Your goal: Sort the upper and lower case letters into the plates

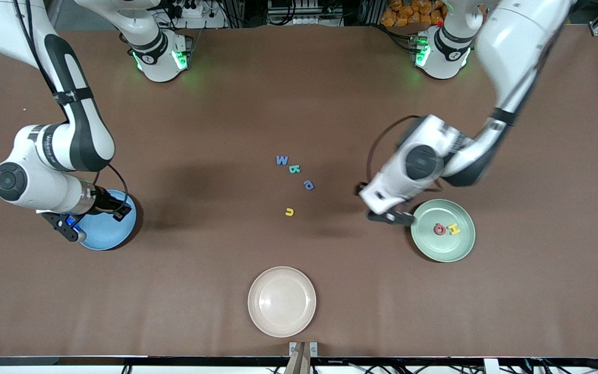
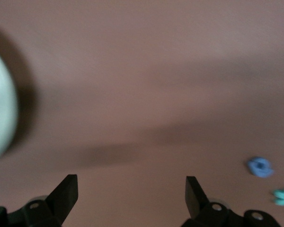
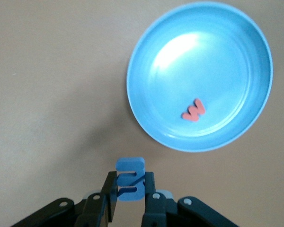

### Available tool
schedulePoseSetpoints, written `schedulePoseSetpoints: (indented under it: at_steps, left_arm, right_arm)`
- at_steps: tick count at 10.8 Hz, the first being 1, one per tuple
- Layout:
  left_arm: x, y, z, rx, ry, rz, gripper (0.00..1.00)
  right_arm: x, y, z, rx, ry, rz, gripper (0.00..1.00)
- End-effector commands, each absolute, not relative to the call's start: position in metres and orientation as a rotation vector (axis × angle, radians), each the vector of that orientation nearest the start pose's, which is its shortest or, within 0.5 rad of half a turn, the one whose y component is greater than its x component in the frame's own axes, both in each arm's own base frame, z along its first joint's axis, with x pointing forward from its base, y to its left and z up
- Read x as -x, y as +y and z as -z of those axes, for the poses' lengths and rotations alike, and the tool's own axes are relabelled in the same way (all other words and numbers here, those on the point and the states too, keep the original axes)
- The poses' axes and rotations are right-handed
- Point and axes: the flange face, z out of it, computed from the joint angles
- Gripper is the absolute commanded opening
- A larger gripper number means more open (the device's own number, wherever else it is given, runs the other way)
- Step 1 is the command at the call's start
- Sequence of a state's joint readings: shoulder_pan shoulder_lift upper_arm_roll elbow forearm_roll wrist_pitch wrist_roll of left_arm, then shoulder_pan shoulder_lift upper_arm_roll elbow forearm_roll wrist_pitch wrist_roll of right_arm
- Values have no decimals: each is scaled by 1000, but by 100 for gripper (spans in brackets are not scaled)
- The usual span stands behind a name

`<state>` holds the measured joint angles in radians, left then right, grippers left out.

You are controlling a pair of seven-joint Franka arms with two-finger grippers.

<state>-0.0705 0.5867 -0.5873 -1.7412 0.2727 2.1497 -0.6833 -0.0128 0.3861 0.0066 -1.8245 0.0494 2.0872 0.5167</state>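
Brown table (image 1: 299, 104) seen from above, two white robot arms reaching over it; right gripper (image 3: 130, 198) hangs beside the blue plate (image 3: 146, 61) at the right arm's end, its fingers clenched on a small blue letter (image 3: 130, 176); a red lowercase w (image 3: 194, 109) lies in that plate; left gripper (image 2: 131, 189) hovers with fingers spread wide and empty, over bare table just beside the pale green plate (image 1: 462, 246), which holds a red letter (image 1: 439, 229) beside a yellow H (image 1: 453, 228); toward the table's middle from the left gripper lie a blue W (image 1: 282, 160), a teal letter (image 1: 294, 169), a blue letter (image 1: 309, 185) and a yellow u (image 1: 289, 212); a cream plate (image 1: 262, 322) sits nearest the front camera.
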Motion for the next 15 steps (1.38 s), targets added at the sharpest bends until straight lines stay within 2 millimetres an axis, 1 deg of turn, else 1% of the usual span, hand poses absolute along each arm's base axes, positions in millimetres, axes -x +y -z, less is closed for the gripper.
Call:
schedulePoseSetpoints:
  at_steps: [1, 2, 3, 4, 5, 6, 7, 8, 10, 11, 12, 13, 14, 15]
  left_arm:
    - [-483, -434, -277, 3127, -24, -190, 100]
    - [-463, -457, -279, 3125, -7, -184, 100]
    - [-449, -475, -276, 3130, -6, -188, 100]
    - [-438, -491, -271, 3142, -49, -187, 100]
    - [-424, -510, -258, 3147, -79, -209, 100]
    - [-420, -521, -244, 3147, -113, -208, 100]
    - [-422, -527, -231, 3153, -178, -193, 100]
    - [-419, -534, -222, 3163, -199, -167, 100]
    - [-425, -534, -206, 3174, -213, -114, 100]
    - [-430, -538, -202, 3189, -220, -103, 100]
    - [-425, -549, -201, 3198, -204, -99, 100]
    - [-428, -552, -198, 3198, -207, -87, 100]
    - [-425, -554, -194, 3190, -195, -78, 100]
    - [-427, -552, -191, 3182, -199, -69, 100]
  right_arm:
    - [-637, -61, -331, 3067, 500, -165, 5]
    - [-640, -70, -328, 3069, 453, -187, 55]
    - [-642, -77, -333, 3066, 454, -217, 100]
    - [-643, -73, -337, 3060, 451, -260, 100]
    - [-645, -65, -338, 3056, 452, -268, 100]
    - [-646, -52, -337, 3056, 445, -272, 100]
    - [-646, -30, -334, 3069, 435, -291, 100]
    - [-645, -13, -333, 3070, 481, -312, 100]
    - [-645, 23, -332, 3063, 608, -318, 100]
    - [-644, 42, -332, 3055, 667, -321, 100]
    - [-643, 60, -330, 3053, 705, -322, 100]
    - [-643, 70, -329, 3047, 736, -316, 100]
    - [-642, 83, -329, 3049, 731, -313, 100]
    - [-639, 103, -331, 3064, 696, -307, 100]
